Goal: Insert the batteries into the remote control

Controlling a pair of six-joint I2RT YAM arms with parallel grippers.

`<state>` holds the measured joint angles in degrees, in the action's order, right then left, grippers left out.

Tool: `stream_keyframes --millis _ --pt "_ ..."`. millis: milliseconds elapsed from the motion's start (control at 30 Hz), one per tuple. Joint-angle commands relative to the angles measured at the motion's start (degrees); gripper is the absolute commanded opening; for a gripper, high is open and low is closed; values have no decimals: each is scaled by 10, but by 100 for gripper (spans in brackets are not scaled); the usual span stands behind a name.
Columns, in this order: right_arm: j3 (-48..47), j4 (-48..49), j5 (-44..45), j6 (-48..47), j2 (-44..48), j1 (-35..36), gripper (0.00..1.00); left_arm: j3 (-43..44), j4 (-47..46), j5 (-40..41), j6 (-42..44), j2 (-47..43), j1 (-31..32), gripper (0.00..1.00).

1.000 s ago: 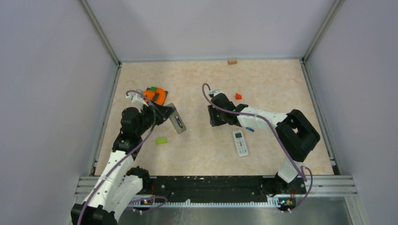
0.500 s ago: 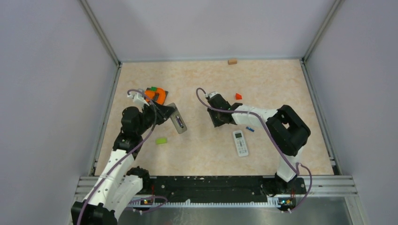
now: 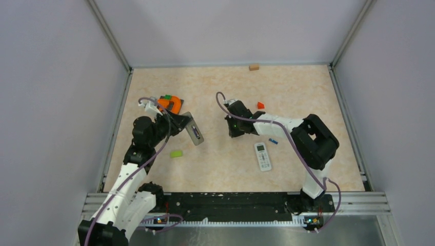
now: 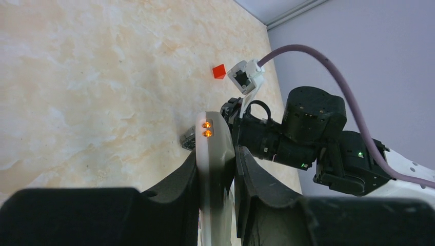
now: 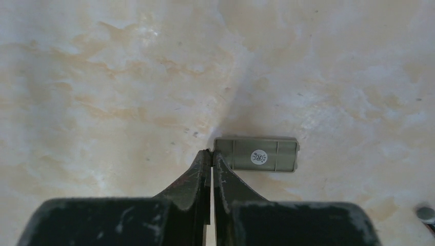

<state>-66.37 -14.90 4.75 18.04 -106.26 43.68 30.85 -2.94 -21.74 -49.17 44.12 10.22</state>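
Observation:
My left gripper is shut on a grey remote control, held off the table with its open back up; a dark strip shows in the compartment. In the left wrist view the remote stands edge-on between my fingers. My right gripper is shut and low over the table, its tips touching the left end of a grey battery cover. It shows in the top view right of the remote. One blue battery lies on the table in front of the right arm. The other batteries are not plainly visible.
A white remote lies near the front centre. A red wedge is behind the right arm and also shows in the left wrist view. A green block, an orange holder and a wooden block are also on the table.
My right arm moved down a little and its gripper settled at the battery cover's end. My left gripper still holds the grey remote in about the same place.

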Motion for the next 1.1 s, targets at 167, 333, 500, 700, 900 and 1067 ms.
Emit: stream_keyframes --millis 167,333,500,700,900,1067 --pt "82 229 -254 253 109 -70 0 4 -32 27 -6 -5 -3 0" --pt "119 333 -365 349 81 -88 0 5 -36 33 -12 -3 -4 0" --pt "130 411 -438 405 42 -88 0 12 -36 31 -12 -2 -4 0" --pt "124 447 -486 427 -4 -88 0 18 -31 29 -10 1 -4 0" --pt "115 461 -504 420 -41 -87 0 22 -29 28 -11 6 -4 0" --pt "108 478 -525 415 -71 -89 0 26 -29 27 -10 11 -3 0"
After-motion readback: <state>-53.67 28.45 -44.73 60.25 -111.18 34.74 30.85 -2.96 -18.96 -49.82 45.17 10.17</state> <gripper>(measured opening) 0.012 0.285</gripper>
